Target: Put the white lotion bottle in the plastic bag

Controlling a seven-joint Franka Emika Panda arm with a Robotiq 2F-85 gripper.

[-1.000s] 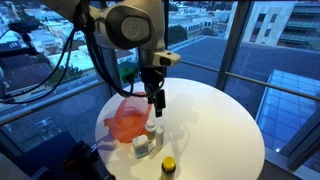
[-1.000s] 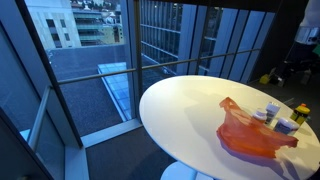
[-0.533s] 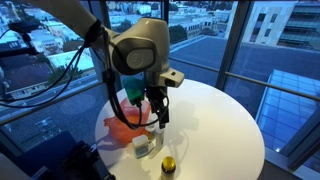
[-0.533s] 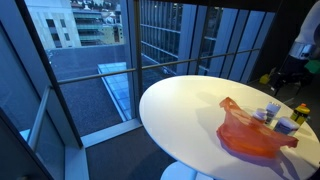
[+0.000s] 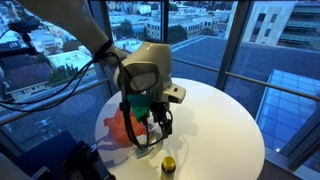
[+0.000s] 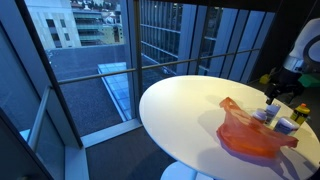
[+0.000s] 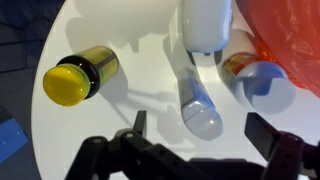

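Wrist view looks straight down on the gripper [image 7: 197,122], whose two dark fingers [image 7: 138,128] stand wide apart with nothing between them, so the claw is open and holds nothing. Above the gap, on the round white table [image 7: 120,40], lies the white lotion bottle [image 7: 205,25], cut off by the top of the picture. It rests on the bare tabletop just beside the orange plastic bag [image 7: 285,25] and, as far as can be seen, not inside it. A slim grey bottle [image 7: 200,108] stands upright beneath the gap between the fingertips, in the picture touching or nearly touching the lotion bottle. To one side of it a blue-capped bottle [image 7: 262,85] lies against the rim of the bag, and to the other a yellow-capped bottle [image 7: 75,80] stands upright near the table's curved edge, well apart from the rest. In an exterior view the arm [image 5: 145,75] bends low over the left-middle of the table, hiding most of the bottles, with the bag [image 5: 118,125] beside it and the yellow-capped bottle [image 5: 168,164] close to the edge nearest that camera. In an exterior view the bag [image 6: 250,138] sprawls towards the table's near edge, with small bottles clustered just past it; they are too small there to tell apart.
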